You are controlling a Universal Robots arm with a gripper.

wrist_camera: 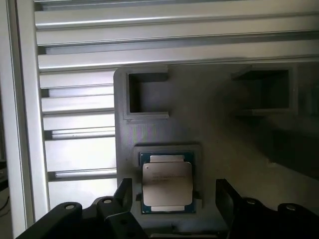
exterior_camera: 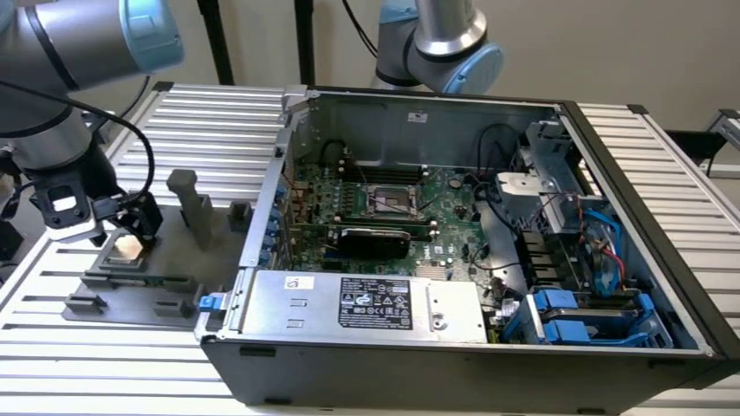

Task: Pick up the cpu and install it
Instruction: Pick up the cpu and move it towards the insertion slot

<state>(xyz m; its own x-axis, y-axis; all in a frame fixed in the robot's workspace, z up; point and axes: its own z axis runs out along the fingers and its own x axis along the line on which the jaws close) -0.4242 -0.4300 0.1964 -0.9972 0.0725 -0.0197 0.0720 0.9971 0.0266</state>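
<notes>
The cpu [wrist_camera: 167, 183] is a small square chip with a pale silver top, lying flat in a recess of the grey fixture plate [wrist_camera: 209, 134]. In the exterior view the cpu [exterior_camera: 124, 250] sits on that plate at the exterior view's left, outside the computer case. My gripper [wrist_camera: 172, 199] hangs just above the chip, open, with one black finger on each side of it and nothing held. In the exterior view the gripper [exterior_camera: 116, 227] stands directly over the chip. The silver socket frame [exterior_camera: 393, 201] on the green motherboard lies inside the open case.
The open computer case [exterior_camera: 463, 251] fills the exterior view's middle and right, with a silver power supply [exterior_camera: 364, 303] at its front. Grey upright posts [exterior_camera: 191, 208] rise from the fixture plate beside the gripper. A second arm [exterior_camera: 445, 43] stands behind the case. Ribbed aluminium table [exterior_camera: 197, 113] surrounds everything.
</notes>
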